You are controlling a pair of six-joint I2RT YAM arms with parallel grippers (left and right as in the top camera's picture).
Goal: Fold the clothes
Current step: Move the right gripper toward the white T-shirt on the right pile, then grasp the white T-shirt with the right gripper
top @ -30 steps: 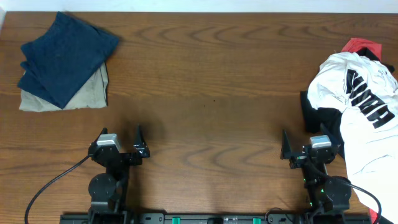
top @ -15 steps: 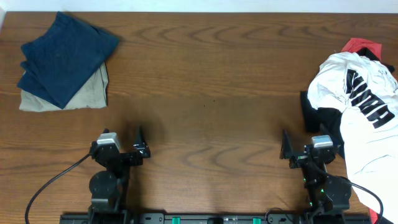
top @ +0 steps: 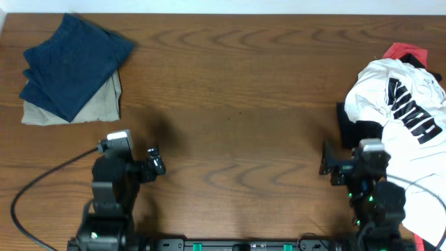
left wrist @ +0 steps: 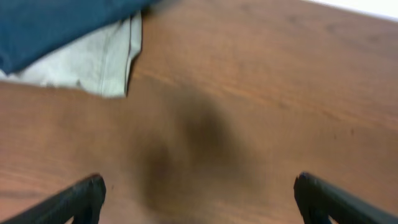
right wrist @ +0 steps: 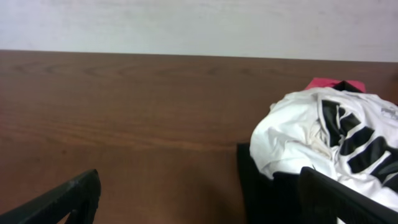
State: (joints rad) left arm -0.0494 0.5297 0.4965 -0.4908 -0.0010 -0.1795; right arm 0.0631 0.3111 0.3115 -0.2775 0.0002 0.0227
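Place: a robot test bench, more lab than home.
Table [top: 230, 84]: one dark wood-grain top that fills the overhead view.
Robots: black left arm [top: 111, 192] at 7 o'clock and black right arm [top: 373, 195] at 5 o'clock.
Rail [top: 230, 246]: a black bar with green parts along the 6 o'clock edge.
Cable [top: 56, 167]: a loose black lead at 8 o'clock.
Wall [right wrist: 199, 25]: plain white, behind the far edge.
Work material: folded navy garment [top: 73, 59] on beige garment [top: 104, 104] at 10 o'clock; heaped white T-shirt [top: 408, 132] at 3 o'clock.
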